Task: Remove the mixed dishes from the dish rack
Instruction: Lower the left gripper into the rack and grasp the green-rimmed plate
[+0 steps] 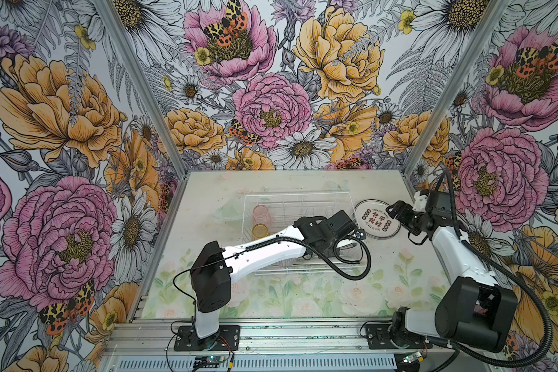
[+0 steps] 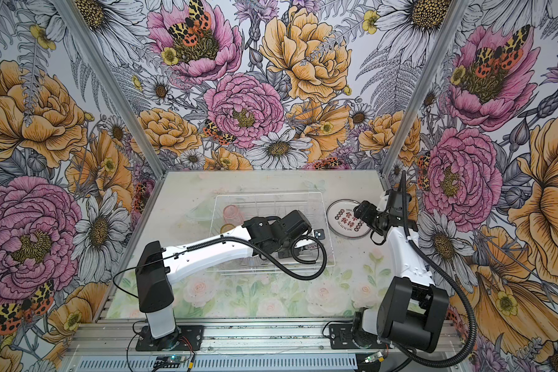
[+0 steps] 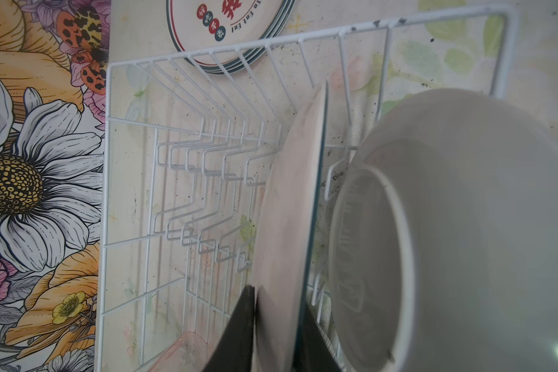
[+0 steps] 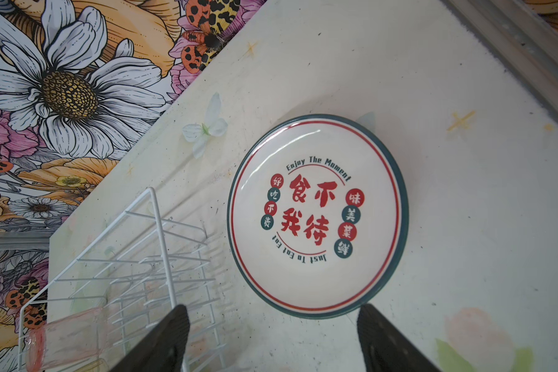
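Upright plate: the upright plate (image 3: 287,225) stands on edge among the prongs at the rack's 3 o'clock end. It is white with a thin dark rim; part of its printed face shows beside the left gripper.
Left gripper: the left gripper (image 3: 276,338) is closing on that plate's rim, with a black finger (image 3: 236,335) at each face.
Seen only from the left wrist: this closing grip. In both top views the left arm (image 1: 271,249) covers it.
Bowl: the bowl (image 3: 464,225) lies just beside the plate, tipped so its pale underside and white foot ring face the camera.
Dish rack: the dish rack (image 1: 298,195) (image 2: 268,194) is a wide white wire rectangle at the middle of the table (image 1: 271,296).
Tumblers: the pink tumbler (image 1: 261,214) and the amber tumbler (image 1: 260,231) sit at the rack's 9 o'clock end, the amber at the pink's 6 o'clock.
Plate stack: the plate stack (image 1: 377,219) (image 4: 318,215) lies flat on the table at the rack's 3 o'clock, just outside the wire.
- The right wrist view best shows the print: red characters, "Enjoy The Moment", a red ring and a dark green rim.
- The left wrist view shows several layered rims.
Right gripper: the right gripper (image 4: 273,310) (image 1: 392,209) is over the stack's 2 o'clock edge, its jaws wide apart with nothing between them.
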`<state>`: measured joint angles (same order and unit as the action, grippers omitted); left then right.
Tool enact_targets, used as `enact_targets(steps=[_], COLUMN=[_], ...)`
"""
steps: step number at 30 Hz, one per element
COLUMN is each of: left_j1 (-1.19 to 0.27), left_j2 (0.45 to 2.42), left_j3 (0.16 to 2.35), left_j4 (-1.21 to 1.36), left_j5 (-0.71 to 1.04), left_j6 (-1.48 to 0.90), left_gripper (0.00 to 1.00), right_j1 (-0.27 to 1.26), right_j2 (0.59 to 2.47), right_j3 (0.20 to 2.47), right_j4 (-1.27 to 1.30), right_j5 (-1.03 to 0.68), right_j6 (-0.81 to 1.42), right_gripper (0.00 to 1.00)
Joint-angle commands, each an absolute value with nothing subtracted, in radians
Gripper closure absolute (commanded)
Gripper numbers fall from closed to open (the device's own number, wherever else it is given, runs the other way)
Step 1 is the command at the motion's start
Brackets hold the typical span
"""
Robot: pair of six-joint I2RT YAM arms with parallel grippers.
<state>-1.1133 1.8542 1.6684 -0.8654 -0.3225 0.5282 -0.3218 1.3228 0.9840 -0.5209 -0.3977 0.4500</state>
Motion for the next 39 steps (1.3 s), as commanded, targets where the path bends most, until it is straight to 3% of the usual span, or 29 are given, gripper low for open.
enact_targets(steps=[1, 15, 17, 39], left_j1=[-1.122, -1.117, -1.117, -0.964], left_j2=[1.871, 1.848, 1.842, 1.627], left_j3=[1.642, 1.577, 1.575, 1.614], left_j4=[-0.809, -0.684, -0.68, -0.669], left_j5=[-0.406, -0.532, -0.539, -0.303], left_j6=[0.54, 0.558, 0.555, 0.478], left_gripper=[0.8, 0.91, 1.0, 1.0], right_j1=[-0.322, -0.322, -0.322, -0.322], right_j2=[1.298, 1.3, 1.3, 1.276], right_j3=[0.968, 0.971, 0.971, 0.991], right_j4=[-0.517, -0.518, -0.517, -0.519], right_j5=[-0.411, -0.422, -0.423, -0.438], right_j6=[0.433, 0.434, 0.433, 0.433], right_gripper=[0.16, 0.16, 0.16, 0.17])
